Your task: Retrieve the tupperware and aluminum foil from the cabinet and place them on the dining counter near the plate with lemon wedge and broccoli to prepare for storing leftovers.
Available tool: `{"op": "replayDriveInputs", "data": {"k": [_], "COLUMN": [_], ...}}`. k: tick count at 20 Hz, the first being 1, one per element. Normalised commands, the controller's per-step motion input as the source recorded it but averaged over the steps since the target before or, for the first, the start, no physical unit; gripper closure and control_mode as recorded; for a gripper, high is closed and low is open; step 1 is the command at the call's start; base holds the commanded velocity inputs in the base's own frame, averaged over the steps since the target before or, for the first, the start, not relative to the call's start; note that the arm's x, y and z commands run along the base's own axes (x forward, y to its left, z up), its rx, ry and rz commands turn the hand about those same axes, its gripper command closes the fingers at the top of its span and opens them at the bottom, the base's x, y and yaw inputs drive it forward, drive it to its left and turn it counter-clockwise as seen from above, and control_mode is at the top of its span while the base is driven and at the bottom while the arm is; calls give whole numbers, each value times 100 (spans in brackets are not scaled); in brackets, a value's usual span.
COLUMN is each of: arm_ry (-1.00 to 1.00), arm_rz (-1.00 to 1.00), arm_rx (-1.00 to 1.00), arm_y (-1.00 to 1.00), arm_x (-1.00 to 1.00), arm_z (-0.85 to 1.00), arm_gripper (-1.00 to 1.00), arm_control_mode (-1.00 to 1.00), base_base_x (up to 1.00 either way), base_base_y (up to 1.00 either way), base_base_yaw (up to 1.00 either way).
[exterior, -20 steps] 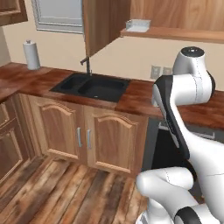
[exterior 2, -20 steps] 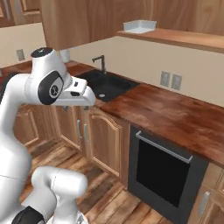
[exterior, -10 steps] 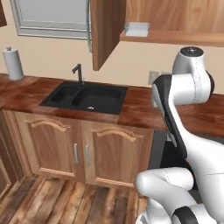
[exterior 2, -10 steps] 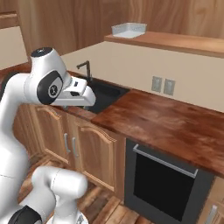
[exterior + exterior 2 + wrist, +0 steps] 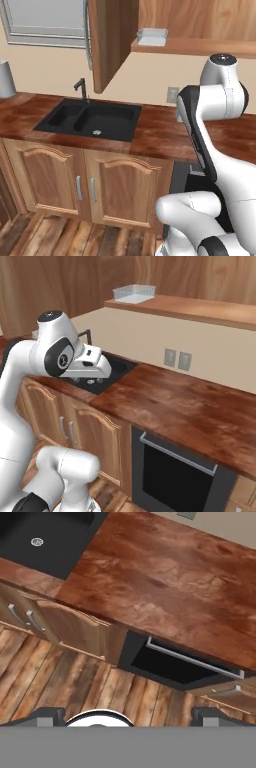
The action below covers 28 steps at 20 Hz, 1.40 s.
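Your tupperware sits up on the open cabinet's shelf.
The tupperware (image 5: 152, 36) rests flat on the cabinet (image 5: 112, 42) shelf beside the swung-open door, its long axis running along the shelf edge. Your jaws hang empty over the bench (image 5: 170, 587) by the black sink (image 5: 90, 119), tips well apart, touching nothing.

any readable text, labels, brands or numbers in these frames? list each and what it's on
No readable text in any view.
The tupperware on the cabinet shelf: plain, no label visible.
The wall outlets: blank plates, no markings.
The oven front: dark and unmarked, no brand or numbers visible.
The paper towel roll and the sink: no print.
The arm: no logo can be made out.
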Motion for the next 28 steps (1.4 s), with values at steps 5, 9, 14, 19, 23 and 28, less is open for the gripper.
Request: {"op": "replayDriveInputs", "data": {"k": [5, 9, 14, 19, 23, 28], "arm_ry": [0, 0, 0, 0, 0, -5], "arm_rz": [0, 0, 0, 0, 1, 12], "arm_rx": [0, 0, 0, 0, 1, 0], "arm_y": [0, 0, 0, 0, -3, 5], "arm_x": [0, 0, 0, 0, 3, 0], "arm_z": [0, 0, 0, 0, 0, 0], "arm_gripper": [-100, -100, -100, -100, -100, -100], "arm_control_mode": [100, 100, 100, 100, -100, -100], "base_base_x": [65, 64, 60, 52, 0, 0], "base_base_y": [0, 0, 3, 9, 0, 0], "base_base_yaw": [0, 0, 0, 0, 0, 0]}}
